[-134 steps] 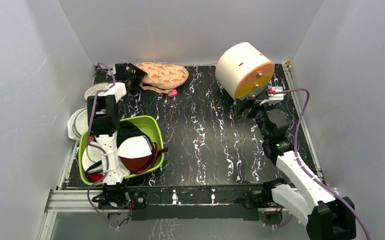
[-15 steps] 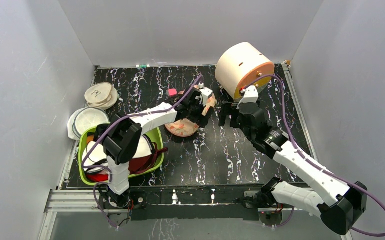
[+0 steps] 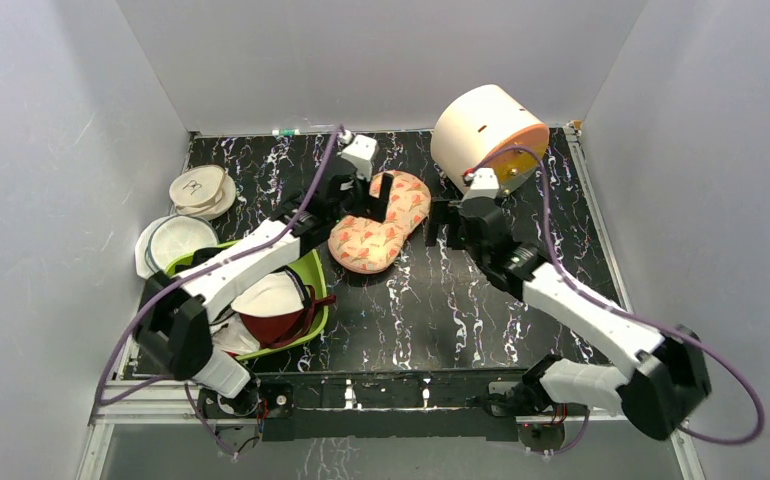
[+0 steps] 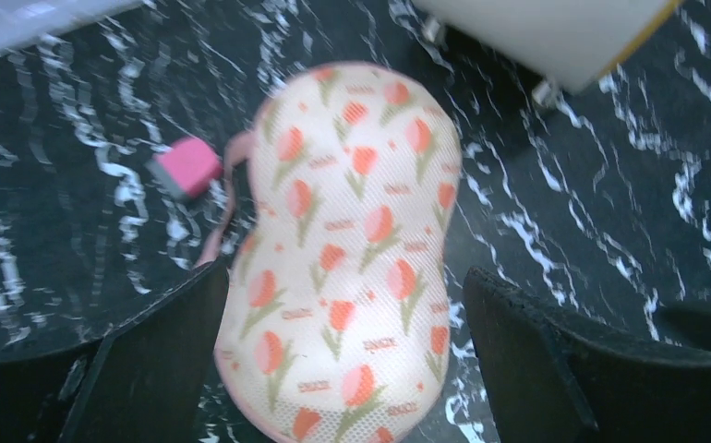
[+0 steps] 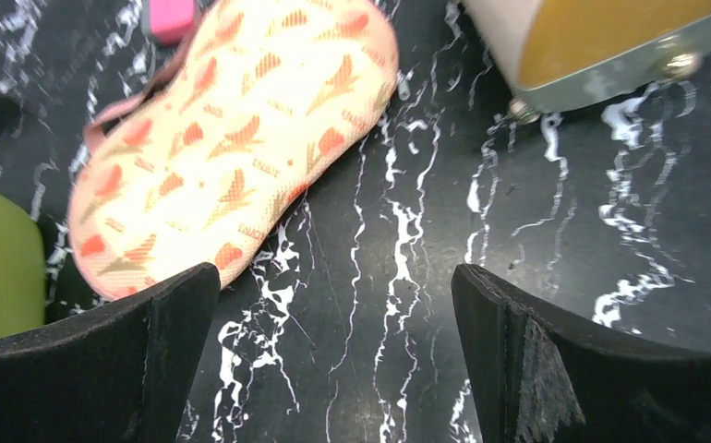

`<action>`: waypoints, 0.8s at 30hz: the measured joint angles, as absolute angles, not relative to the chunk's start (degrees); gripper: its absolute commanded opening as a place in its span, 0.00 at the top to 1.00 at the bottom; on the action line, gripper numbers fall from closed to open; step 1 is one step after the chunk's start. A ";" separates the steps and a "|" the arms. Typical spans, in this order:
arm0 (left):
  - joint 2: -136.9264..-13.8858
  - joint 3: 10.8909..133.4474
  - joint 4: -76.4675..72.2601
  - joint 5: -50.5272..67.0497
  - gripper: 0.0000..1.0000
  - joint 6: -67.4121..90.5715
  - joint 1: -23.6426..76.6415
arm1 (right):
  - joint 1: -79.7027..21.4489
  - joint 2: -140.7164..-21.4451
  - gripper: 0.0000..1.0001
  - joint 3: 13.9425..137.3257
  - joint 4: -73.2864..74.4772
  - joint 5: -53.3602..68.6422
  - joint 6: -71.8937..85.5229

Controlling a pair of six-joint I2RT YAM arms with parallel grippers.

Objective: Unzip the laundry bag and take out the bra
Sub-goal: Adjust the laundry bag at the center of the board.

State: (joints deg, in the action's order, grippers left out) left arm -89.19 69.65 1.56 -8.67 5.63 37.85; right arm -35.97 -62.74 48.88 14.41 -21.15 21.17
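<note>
From my console, nearest the arm bases at the lower left of the overhead view, I see the lime-green basin holding a dark red garment with a white padded piece on top; from this angle I can't say what that white piece is.

Just past the basin's upper right corner, the laundry bag lies flat on the black marbled surface, slightly left of frame centre. Its long axis runs from lower left to upper right, tulip-print side up. The pink zipper edge shows along its rim, but I cannot tell whether the zip is open.

The left gripper hangs over the bag's upper left part. Its fingers are spread wide and released, with the bag between them in the left wrist view, and they grasp nothing. A small pink block sits just beside the bag's left edge.

The right gripper is just right of the bag, over bare surface. Its fingers are also spread wide and hold nothing.

Farther back, a cream drum with an orange face stands at the upper right. Round white lids sit at the far left edge.
</note>
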 measured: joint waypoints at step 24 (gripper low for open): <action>-73.84 60.71 -8.12 -25.89 0.02 5.82 35.57 | -29.56 -125.16 0.02 97.76 16.43 -2.13 14.41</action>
State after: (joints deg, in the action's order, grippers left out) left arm -73.84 60.71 -8.12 -25.89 5.82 35.57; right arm -29.56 -125.16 97.76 16.43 -2.13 14.41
